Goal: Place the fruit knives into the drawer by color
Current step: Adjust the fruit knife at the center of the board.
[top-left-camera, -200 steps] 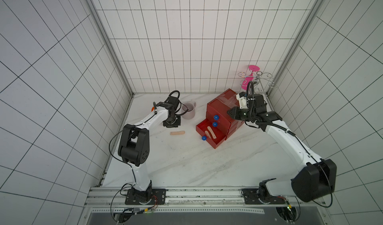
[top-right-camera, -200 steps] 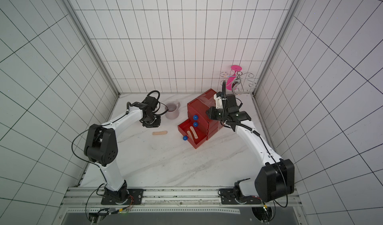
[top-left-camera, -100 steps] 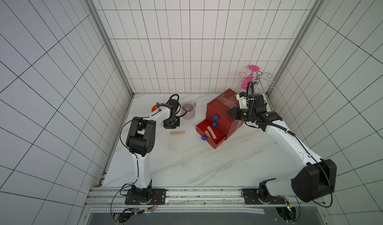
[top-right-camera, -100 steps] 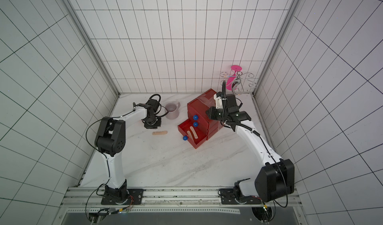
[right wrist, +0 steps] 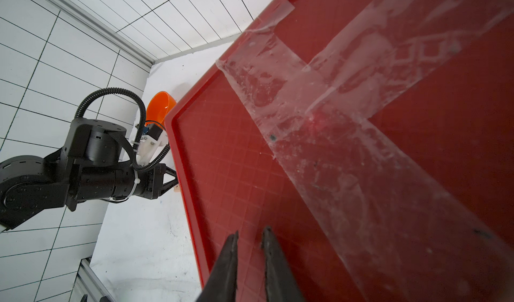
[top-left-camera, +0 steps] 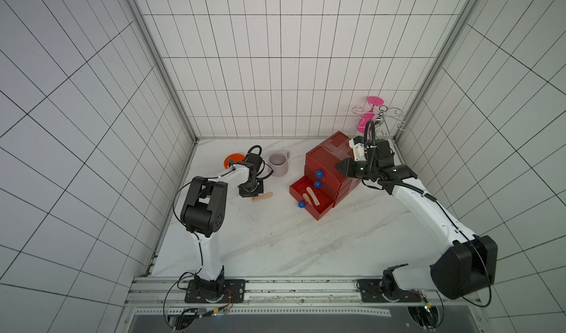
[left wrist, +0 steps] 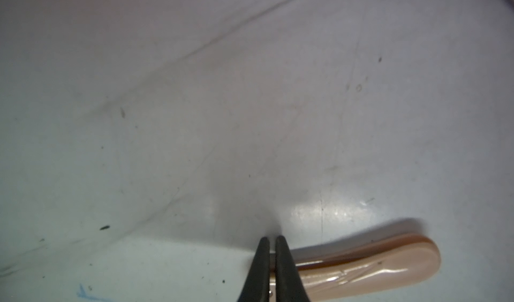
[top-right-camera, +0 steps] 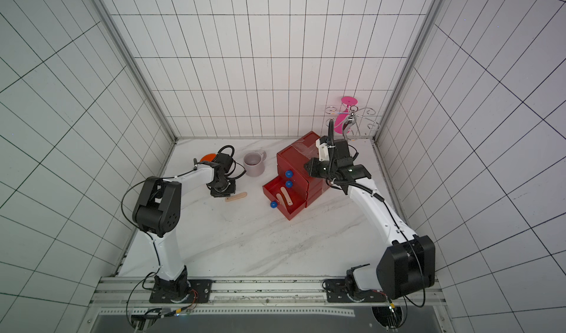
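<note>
Left gripper (left wrist: 272, 243) is pinched onto the end of a peach-pink fruit knife (left wrist: 375, 267) lying on the table (left wrist: 194, 120), left of centre in both top views. Right gripper (right wrist: 250, 238), barely spread and empty, sits over the red drawer chest (right wrist: 306, 175) right of centre; bottom drawer (top-left-camera: 310, 211) is out, two pink knives (top-left-camera: 311, 193) inside.

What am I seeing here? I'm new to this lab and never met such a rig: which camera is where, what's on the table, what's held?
Two robot arms stand at a marble table. Both top views look down from overhead; each wrist view rides on an arm. On the table: a red drawer chest, its bottom drawer open with two peach knives inside, a mug, an orange bowl. The left end effector pinches another peach knife lying on the table; the right end effector hovers empty over the chest.
</note>
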`<move>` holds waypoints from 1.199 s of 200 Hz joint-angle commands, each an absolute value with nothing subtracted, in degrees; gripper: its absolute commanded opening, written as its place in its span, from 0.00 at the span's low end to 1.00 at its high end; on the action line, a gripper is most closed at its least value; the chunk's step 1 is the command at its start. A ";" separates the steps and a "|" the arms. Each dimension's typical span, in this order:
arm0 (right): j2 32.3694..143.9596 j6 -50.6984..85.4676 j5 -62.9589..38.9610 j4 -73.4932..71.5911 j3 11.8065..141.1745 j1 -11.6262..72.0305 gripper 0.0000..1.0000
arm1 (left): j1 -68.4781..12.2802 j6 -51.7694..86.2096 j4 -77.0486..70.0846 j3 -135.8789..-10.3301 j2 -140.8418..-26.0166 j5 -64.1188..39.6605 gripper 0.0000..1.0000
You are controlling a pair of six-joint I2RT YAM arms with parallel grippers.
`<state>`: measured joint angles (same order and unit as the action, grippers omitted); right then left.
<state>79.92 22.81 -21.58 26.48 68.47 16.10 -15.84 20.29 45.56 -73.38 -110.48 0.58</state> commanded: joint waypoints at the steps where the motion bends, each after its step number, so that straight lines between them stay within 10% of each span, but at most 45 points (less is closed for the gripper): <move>1: 85.74 22.86 -21.70 50.28 60.86 16.92 0.20 | -16.67 22.79 44.62 -68.81 -108.15 0.46 0.12; 240: 86.66 23.03 -21.57 50.01 60.94 16.96 0.20 | -19.25 21.95 54.19 -84.04 -115.25 -2.70 0.40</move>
